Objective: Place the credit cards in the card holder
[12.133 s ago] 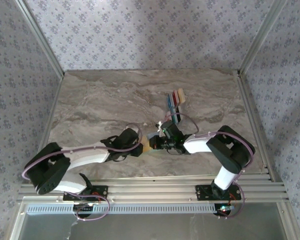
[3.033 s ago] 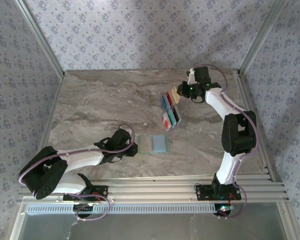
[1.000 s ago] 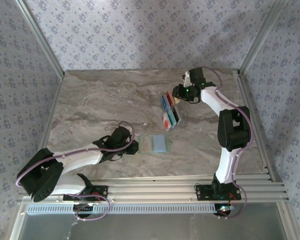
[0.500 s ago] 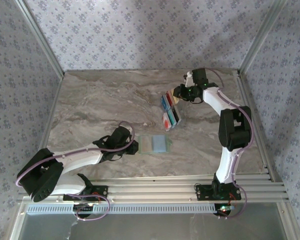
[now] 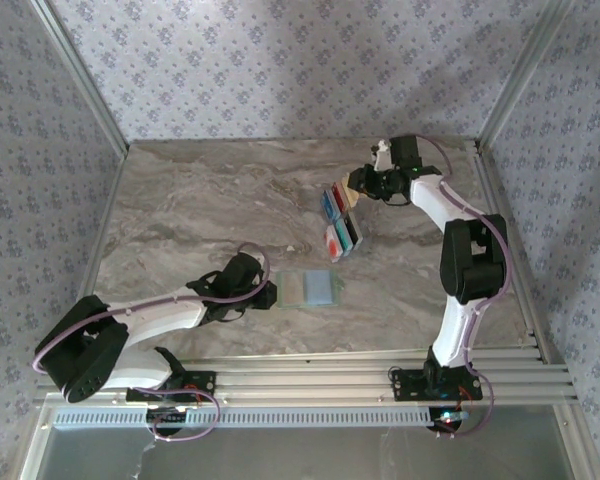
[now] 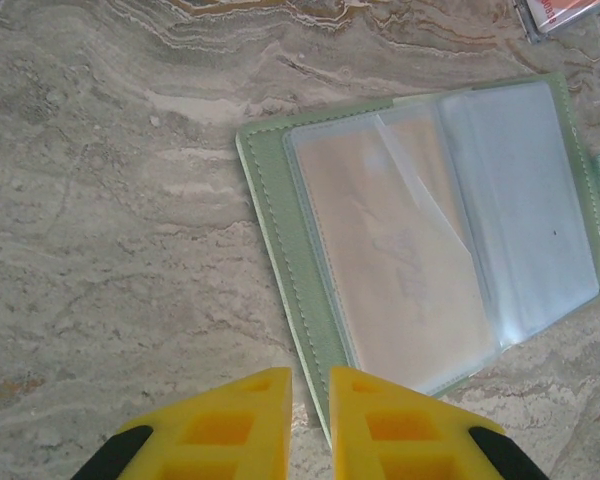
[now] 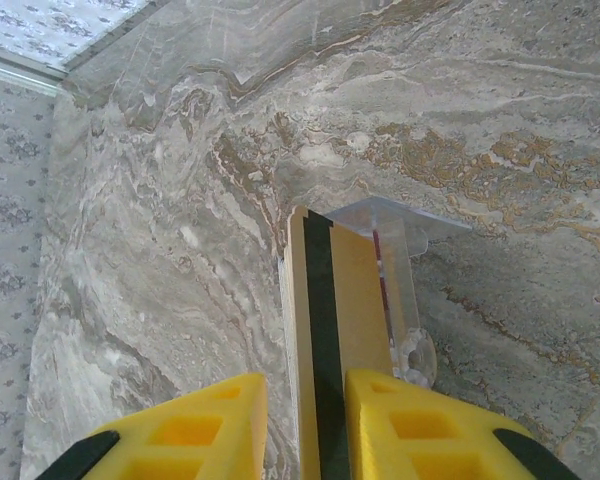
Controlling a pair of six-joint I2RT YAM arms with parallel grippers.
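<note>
- Tan plastic is what I am closing the right pincer [image 7: 305, 388] on. The tan card [image 7: 330, 300] stands on edge between its yellow fingers [image 7: 195, 430], with the jaws narrow and, as far as I can judge, not yet pinched on it.
- Just beyond it is the clear stand [image 7: 410, 250], with a thin red edge showing inside. From above, the rest of the credit cards [image 5: 340, 222] sit bunched at that stand, right of the middle of the table [image 5: 200, 200].
- The card holder [image 6: 420, 240] lies open and flat near the front of the table, well apart from the stand. One clear pocket has a tan-orange card under it. The pocket beside it looks pale, and I cannot tell what it holds.
- My left pincer [image 6: 310, 380] has its jaws almost together. The holder's near corner runs down into the gap, but I read it as just above the green cover's edge, not gripping it.
- I judge the step in hand to be adjusting the cards at the stand. The carry to the holder is not yet begun.
- Next I would leave the card in the stand and bring the left pincer over to the stand too. Later, at the holder, I would turn a card to line an edge up with a pocket mouth, then slide it under the film while the left side holds firm.
- The right arm is stretched far out to the back right, with its wrist turned leftward at the stand.
- The left arm lies low and long across the near left, with its tip at the holder's left edge.
</note>
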